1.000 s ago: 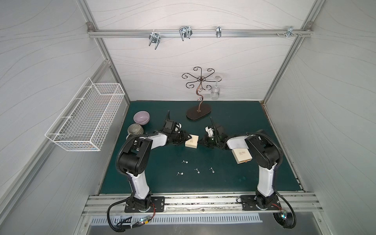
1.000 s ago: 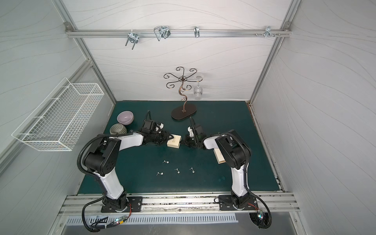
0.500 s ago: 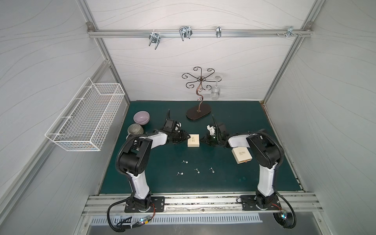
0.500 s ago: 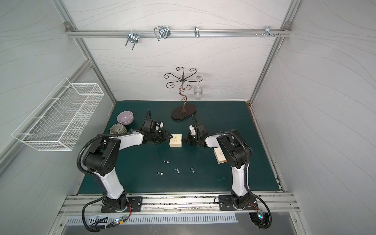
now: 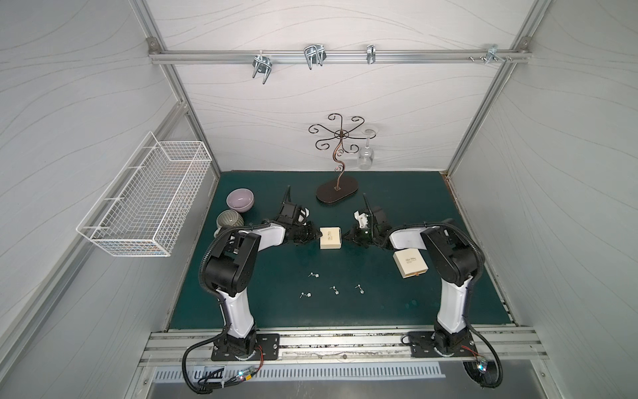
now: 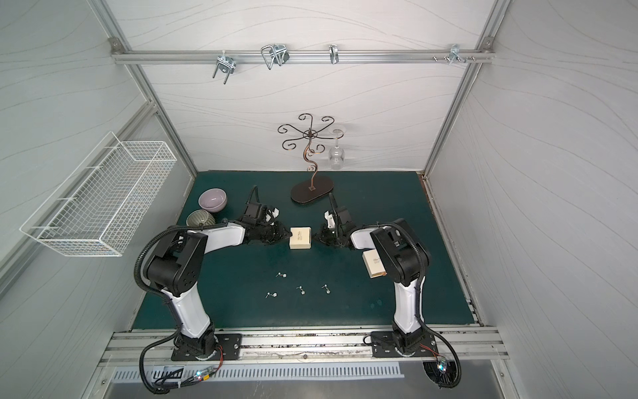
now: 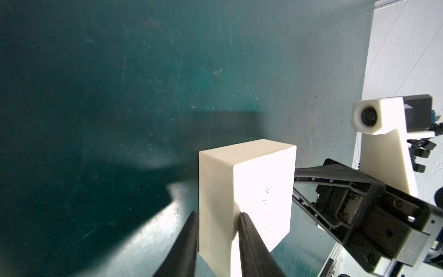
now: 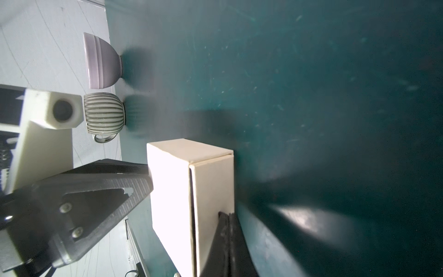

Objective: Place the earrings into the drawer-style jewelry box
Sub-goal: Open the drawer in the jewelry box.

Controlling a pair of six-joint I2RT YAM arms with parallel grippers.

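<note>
- Green mat (image 5: pixel 397 311), white panelled walls; the jewelry box (image 5: pixel 330 237) sits mid-mat, with four earrings (image 5: pixel 335 290) loose at its 6 o'clock.
- The left gripper (image 7: pixel 217 214), at 9 o'clock, clamps the box. The right gripper (image 8: pixel 226 217), at 3 o'clock, is pinched together at the drawer end; what it pinches is unclear.
- A second ago the left jaws stood wider; the box has shifted slightly.

Stereo overhead; wrist cams close-up
</note>
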